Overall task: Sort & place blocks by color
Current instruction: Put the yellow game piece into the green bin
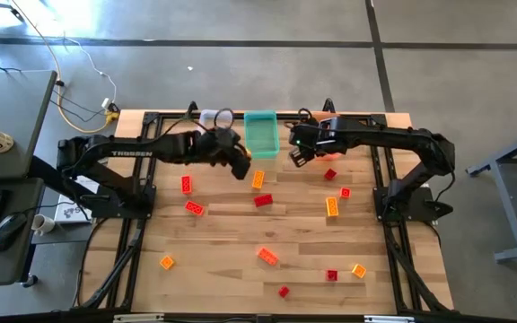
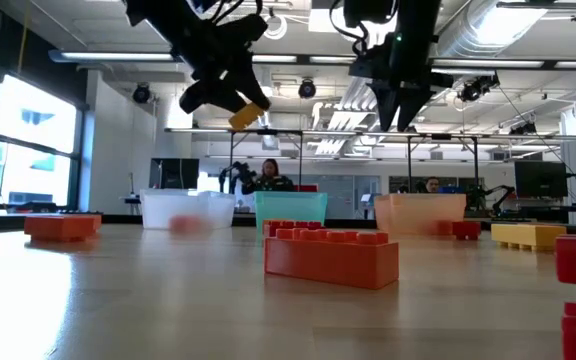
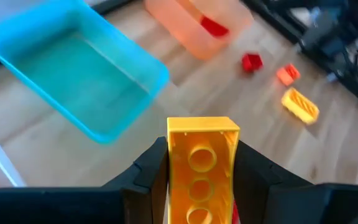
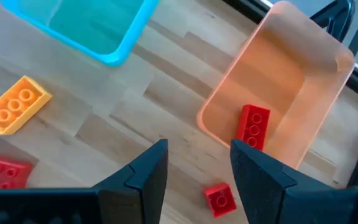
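Note:
My left gripper (image 1: 240, 169) hangs above the table just near-left of the teal bin (image 1: 260, 133), shut on a yellow oblong block (image 3: 202, 158); the low view shows that block (image 2: 248, 115) high in the air. My right gripper (image 4: 197, 155) is open with nothing between its fingers, above the wood beside the orange bin (image 4: 278, 93), where a red block (image 4: 253, 127) lies. Several red, orange and yellow blocks lie flat on the table, among them a yellow one (image 4: 14, 104) and a small red one (image 4: 220, 198). My left gripper pinches the yellow block's two long sides (image 3: 174, 168) between its two fingers, which lie along the block. They slant down from the table's left. The block is lifted clear and tilted; its far end juts past the fingertips and its hollow underside faces the wrist camera.
A clear bin (image 1: 215, 118) stands left of the teal one at the far edge. Loose blocks dot the middle and near part of the table, such as an orange one (image 1: 267, 257) and a red one (image 1: 195, 208). A big orange-red block (image 2: 331, 257) fills the low view's foreground.

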{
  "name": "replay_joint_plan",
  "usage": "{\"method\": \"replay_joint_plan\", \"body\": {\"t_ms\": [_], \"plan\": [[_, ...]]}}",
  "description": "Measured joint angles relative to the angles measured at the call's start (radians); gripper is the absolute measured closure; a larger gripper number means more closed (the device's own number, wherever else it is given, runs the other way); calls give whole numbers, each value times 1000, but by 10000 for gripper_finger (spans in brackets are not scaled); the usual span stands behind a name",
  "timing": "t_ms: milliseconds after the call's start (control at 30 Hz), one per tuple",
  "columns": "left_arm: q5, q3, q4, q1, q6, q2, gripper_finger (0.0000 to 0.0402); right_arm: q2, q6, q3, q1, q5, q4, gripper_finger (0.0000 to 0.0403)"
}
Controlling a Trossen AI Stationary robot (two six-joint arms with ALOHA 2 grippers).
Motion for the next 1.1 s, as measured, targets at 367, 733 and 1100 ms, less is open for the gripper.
{"method": "replay_joint_plan", "body": {"t_ms": [367, 733, 1100], "plan": [[-7, 0, 159, 164, 83, 5, 290, 0, -71, 0, -30, -14, 53, 243], [142, 0, 288, 215, 89, 5, 289, 0, -198, 0, -29, -52, 126, 243], [92, 0, 436, 216, 58, 4, 289, 0, -411, 0, -30, -317, 496, 243]]}}
